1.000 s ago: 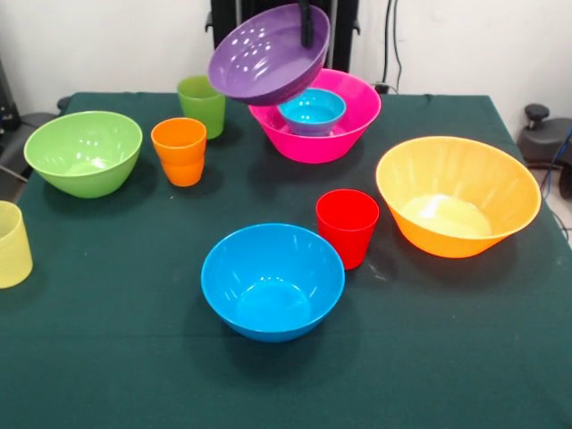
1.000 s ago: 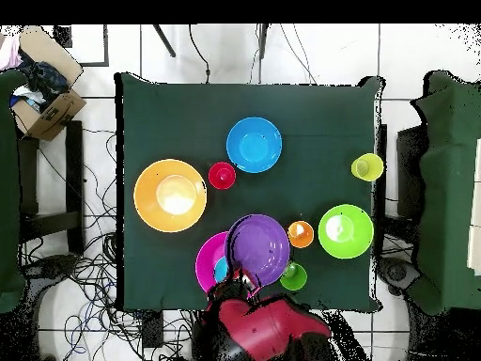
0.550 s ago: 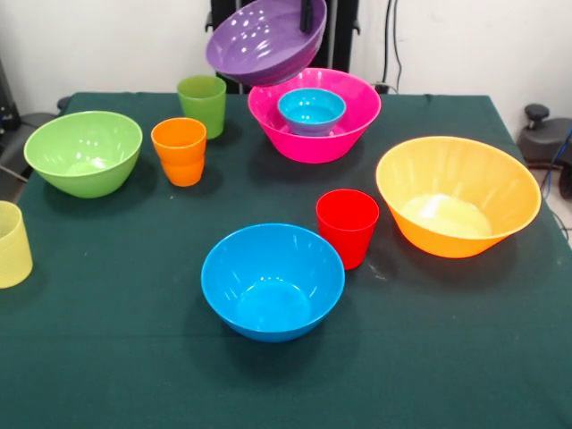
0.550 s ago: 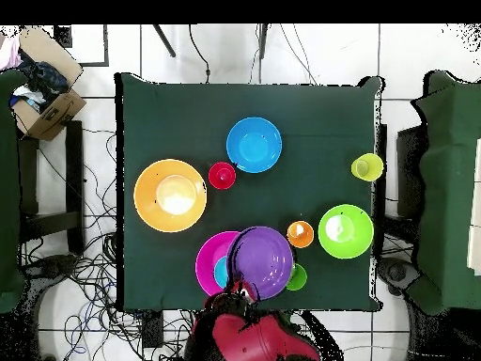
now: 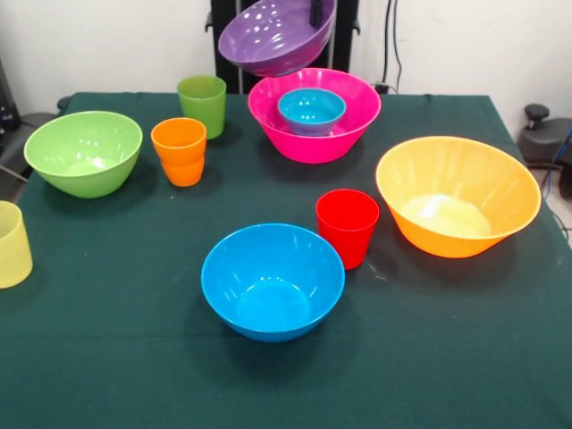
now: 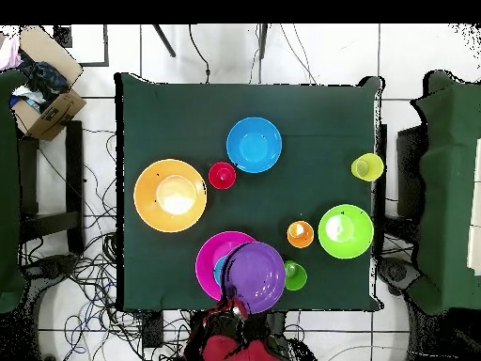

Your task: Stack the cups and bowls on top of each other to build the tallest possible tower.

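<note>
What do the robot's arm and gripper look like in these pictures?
The front view shows only the gripper: a dark, narrow finger at the top edge. The overhead view shows the arm at the bottom edge: bulky, rounded, red shell with black parts. No markings are readable.

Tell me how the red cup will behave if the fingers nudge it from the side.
The red cup stands upright on its narrower base, so a high push would probably tip it. It looks like thin glossy plastic: likely light and somewhat slippery. On its side, its taper would probably make it roll in a curve.
</note>
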You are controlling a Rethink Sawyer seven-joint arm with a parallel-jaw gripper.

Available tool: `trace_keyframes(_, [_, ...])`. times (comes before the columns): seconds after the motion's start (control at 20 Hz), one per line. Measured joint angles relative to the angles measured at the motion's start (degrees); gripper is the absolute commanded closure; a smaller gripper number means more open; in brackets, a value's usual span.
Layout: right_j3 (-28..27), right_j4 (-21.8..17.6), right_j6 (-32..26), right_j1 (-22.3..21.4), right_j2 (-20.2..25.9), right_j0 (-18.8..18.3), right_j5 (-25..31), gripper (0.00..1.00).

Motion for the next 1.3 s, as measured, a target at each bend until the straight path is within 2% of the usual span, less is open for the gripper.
trace_keyframes(0.15, [0.0, 2.5, 0.0, 3.8, -3.2, 2.3, -4.5, 1.0])
trace_keyframes(0.25, [-0.1, 5.2, 0.0, 7.9, -5.9, 3.8, -9.4, 1.0])
trace_keyframes(0.5, [-0.1, 8.4, 0.0, 15.0, -8.9, 4.9, -17.4, 1.0])
trace_keyframes(0.85, [-0.1, 11.6, 0.0, 22.6, -10.9, 5.7, -24.1, 1.0])
trace_keyframes(1.3, [-0.1, 14.2, 0.0, 28.4, -11.5, 6.2, -27.1, 1.0])
